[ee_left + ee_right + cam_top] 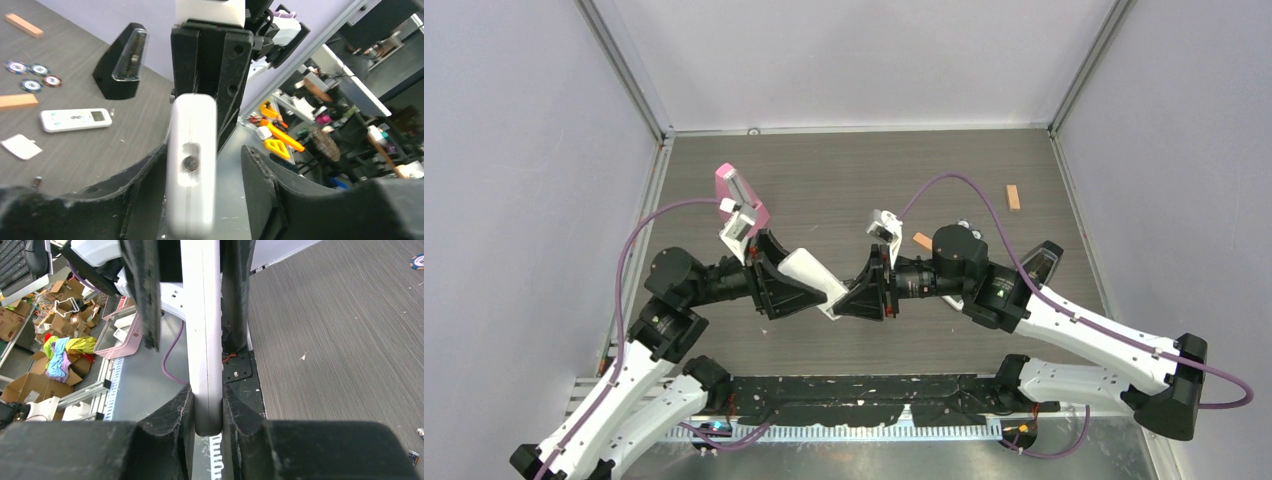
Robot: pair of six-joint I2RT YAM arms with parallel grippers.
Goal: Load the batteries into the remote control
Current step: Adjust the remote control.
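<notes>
Dark wood-grain table point(844, 180) fills the walled cell, and your two arms meet over its middle with the remote control point(807, 270) lifted off the surface between them.

Your right gripper point(206, 400) is clamped on the remote: in the right wrist view both pads press flat against the slim white body's two sides, with no gap showing.

Your left gripper point(202, 162) stands apart. The remote leans against one finger, while the other finger point(260, 175) is clear of it with grey metal showing between. In that view the end of the remote nearest the camera has a small recess with a dark round piece in it; you cannot tell what it is.

What looks like one tiny dark battery point(36, 181) lies on the table, well apart from the remote. Beyond it you have a small white flat piece point(21, 146), a shorter remote with a display point(75, 120), two wooden blocks point(17, 101), three poker chips point(31, 75) and a black metronome point(122, 62).
</notes>
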